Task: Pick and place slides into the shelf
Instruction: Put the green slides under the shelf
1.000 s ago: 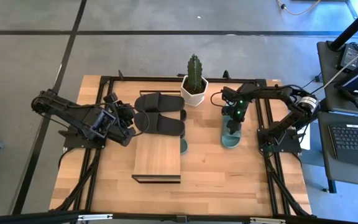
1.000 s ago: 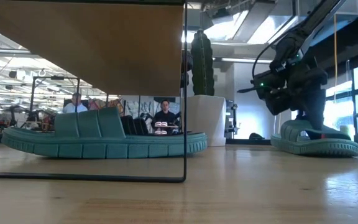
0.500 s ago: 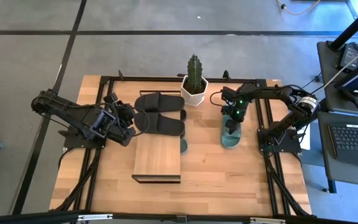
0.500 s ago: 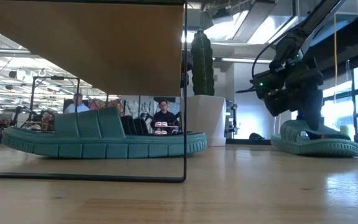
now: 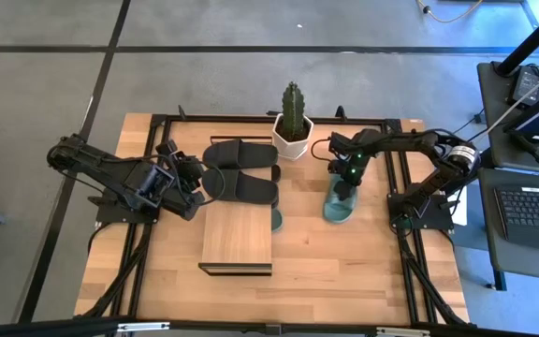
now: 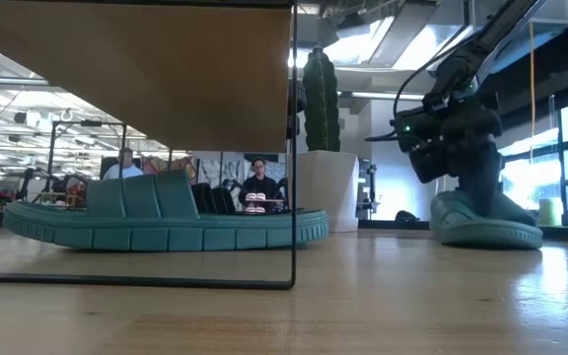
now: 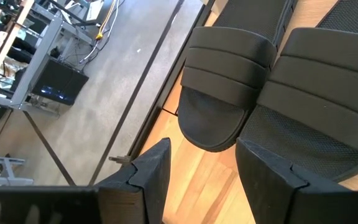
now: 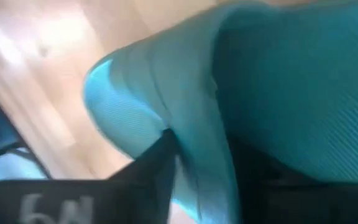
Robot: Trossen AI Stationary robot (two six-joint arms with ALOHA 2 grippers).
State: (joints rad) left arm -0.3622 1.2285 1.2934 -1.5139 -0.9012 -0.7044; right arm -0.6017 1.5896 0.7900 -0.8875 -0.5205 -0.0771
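Note:
One green slide (image 5: 337, 206) lies on the table's right half, with my right gripper (image 5: 345, 183) shut on it from above. A second green slide (image 6: 166, 222) rests on its sole under the shelf (image 5: 237, 239), its tip (image 5: 276, 220) sticking out at the shelf's right side. Two black slides (image 5: 240, 154) (image 5: 241, 185) lie side by side on top of the shelf. My left gripper (image 7: 201, 180) hangs open just left of them, above the table, with nothing between its fingers. My right gripper pinches the green slide's wide strap (image 8: 197, 124) between its two fingers (image 8: 151, 171). The fingers slant down onto it from above and from the table's far side. The slide's sole (image 6: 486, 235) lies on the table.
A cactus in a white pot (image 5: 292, 131) stands at the far edge between the black slides and my right gripper. A black metal frame (image 5: 400, 168) runs along the table's edges. Bare wood lies near the front edge, right of the shelf.
My right gripper has shut on the green slide's strap and edged toward the table's left. The slide has turned on the table, its near end swinging toward the left, and looks shorter in the low view.

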